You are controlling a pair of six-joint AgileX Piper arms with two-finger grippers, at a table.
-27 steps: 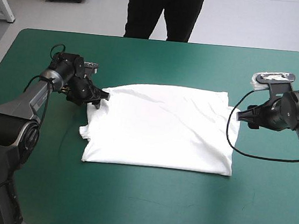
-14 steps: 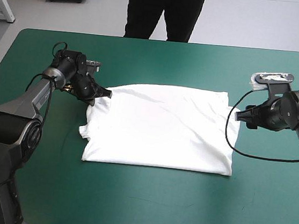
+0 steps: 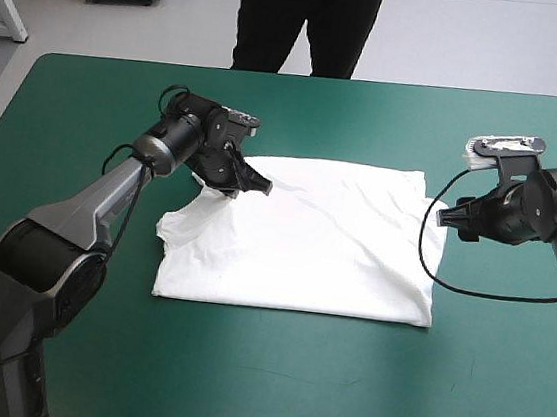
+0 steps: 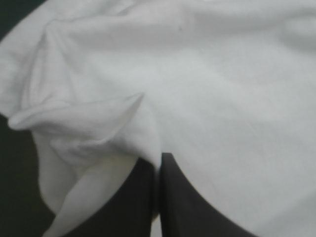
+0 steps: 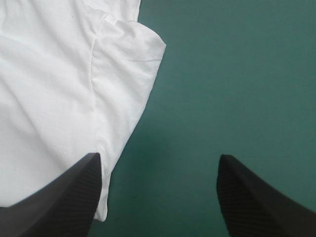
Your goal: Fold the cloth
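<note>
The left pincer (image 4: 159, 162) clamps a corner of the white short-sleeved T-shirt (image 3: 325, 244), likely to fold it over; the right pincer (image 5: 159, 158) gapes empty alongside.

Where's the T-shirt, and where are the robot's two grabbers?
T-shirt (image 3: 325, 244): high view, middle of its flat white part.
left gripper (image 3: 259, 186): high view, fingertips shut on the T-shirt's corner.
right gripper (image 3: 445, 216): high view, fingertips at the T-shirt's other side.
</note>
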